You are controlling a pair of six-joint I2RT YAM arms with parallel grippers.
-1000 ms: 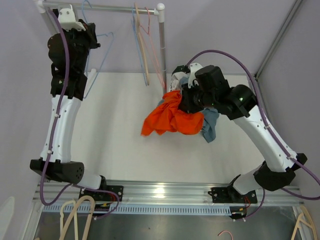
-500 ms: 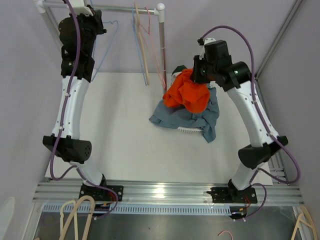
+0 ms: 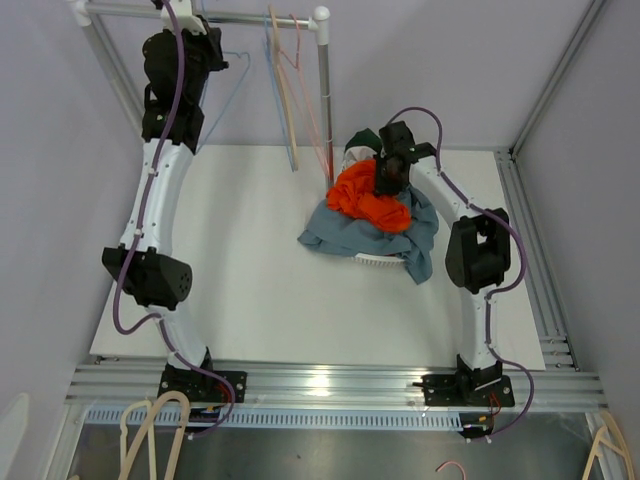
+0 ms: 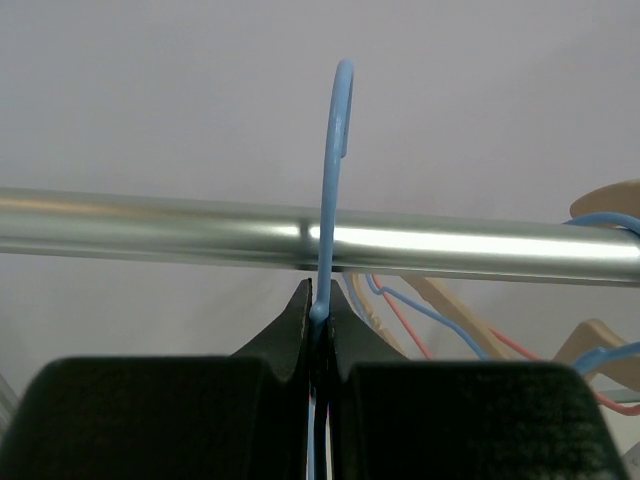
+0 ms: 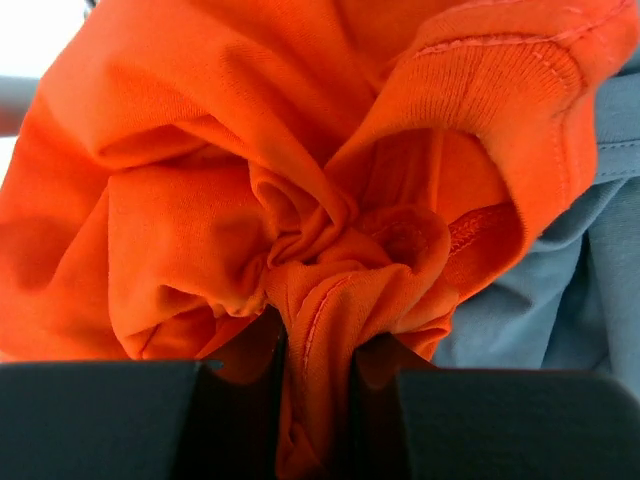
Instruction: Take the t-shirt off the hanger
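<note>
The orange t-shirt (image 3: 365,200) looks soft, light and limp, so any pinched fold should give hold enough (the ribbed collar would be firmer). Bright orange, it sits crumpled on a grey-blue garment (image 3: 330,232) just right of the middle of the desk (image 3: 240,280), apart from the blue hanger (image 4: 335,180). The right jaws nip a fold of it; the left jaws are closed on the hanger's neck below the rail (image 4: 150,225)

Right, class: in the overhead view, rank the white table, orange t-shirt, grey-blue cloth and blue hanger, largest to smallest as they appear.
1. white table
2. grey-blue cloth, though partly covered
3. orange t-shirt, close behind it
4. blue hanger, a thin outline
</note>
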